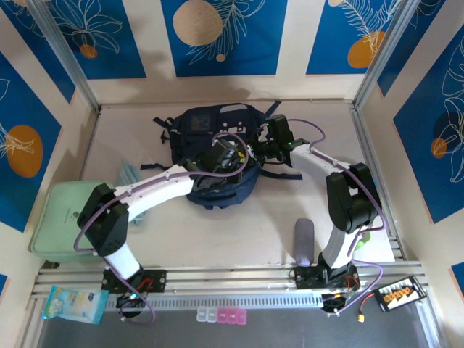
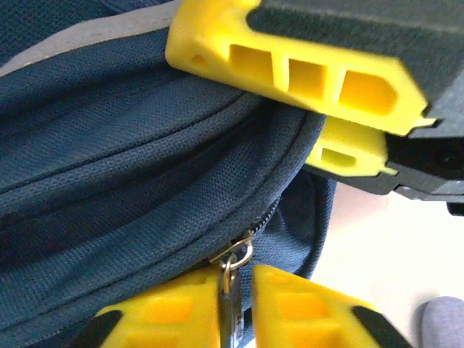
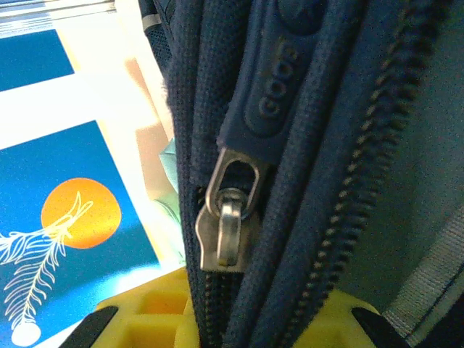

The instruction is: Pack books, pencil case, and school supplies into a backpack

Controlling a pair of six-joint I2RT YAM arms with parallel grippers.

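L gripper [image 2: 235, 293] is pinched nearly closed on the dark zip pull [image 2: 230, 322] at the backpack's [image 1: 217, 123] edge. R gripper [image 3: 254, 319] clamps a fold of backpack fabric w/ a zip seam, just beside the L one. Backpack lies mid-way across the table [image 1: 217, 232], toward the far wall. Grey pencil case [image 1: 304, 241] sits on the near side by R arm's base. Pale-green box [image 1: 61, 217] is at L edge.

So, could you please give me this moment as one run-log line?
stage: zipper grasp | left fingers: shut on zipper pull | right fingers: pinching backpack | pencil case: on table
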